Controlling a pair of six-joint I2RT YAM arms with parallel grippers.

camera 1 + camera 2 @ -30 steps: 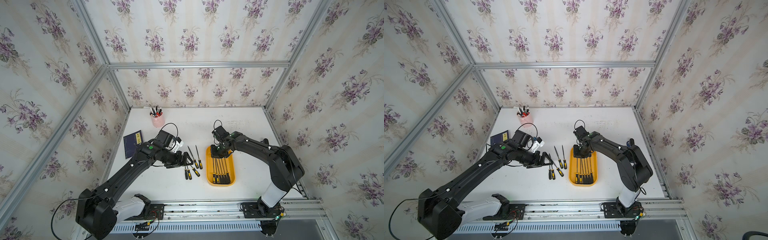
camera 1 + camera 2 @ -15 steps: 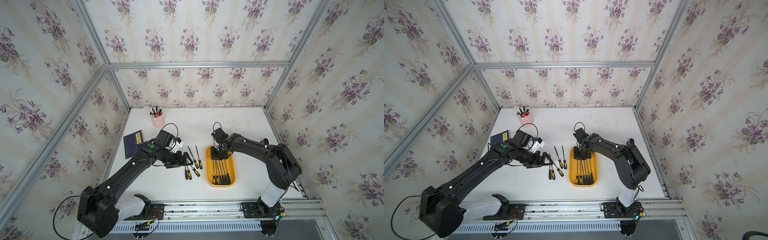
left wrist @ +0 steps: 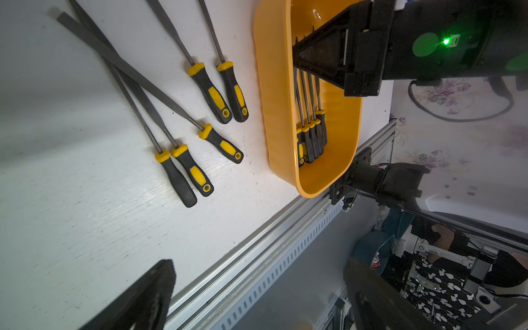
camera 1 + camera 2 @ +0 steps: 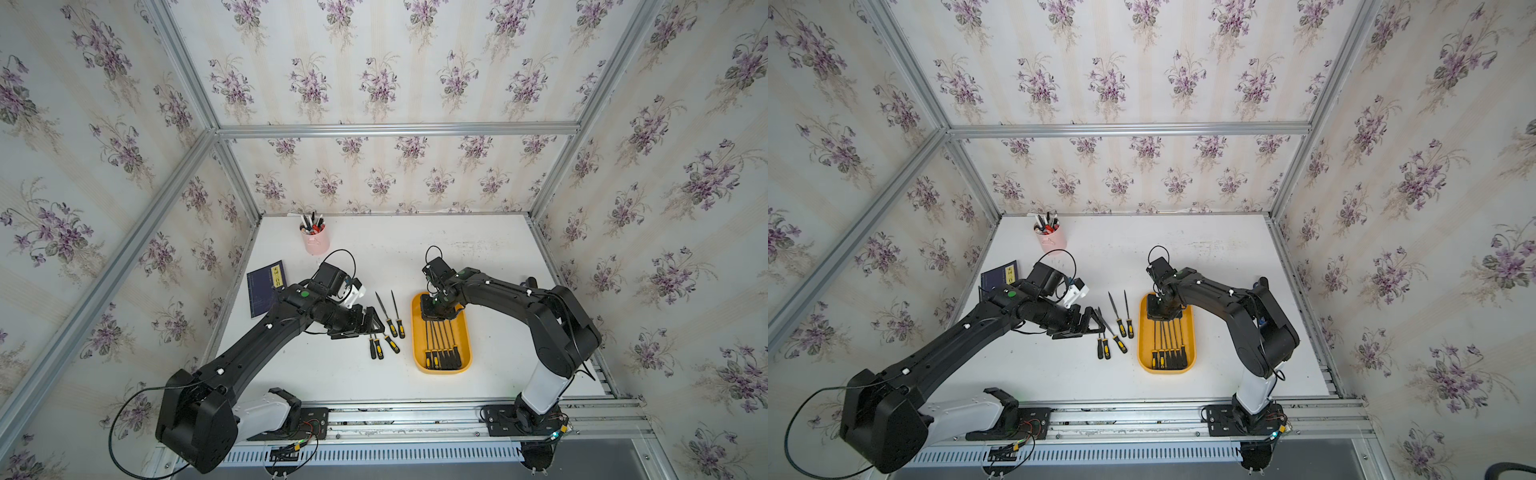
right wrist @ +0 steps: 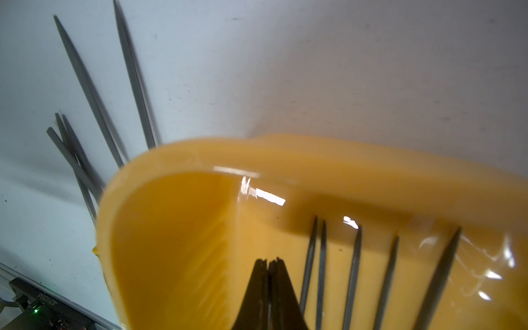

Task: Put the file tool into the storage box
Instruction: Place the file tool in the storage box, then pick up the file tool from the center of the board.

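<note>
My left pincer hangs with jaws apart just beside 5 loose steel files with black-and-yellow handles on the white tabletop. My right pincer, pressed together and holding a file by its shaft, sits low over the far end of the shallow orange-yellow plastic storage box, where several files lie. I judge the file crossing 2 others should go first, gripped near its handle, once the right arm clears the box.
</note>
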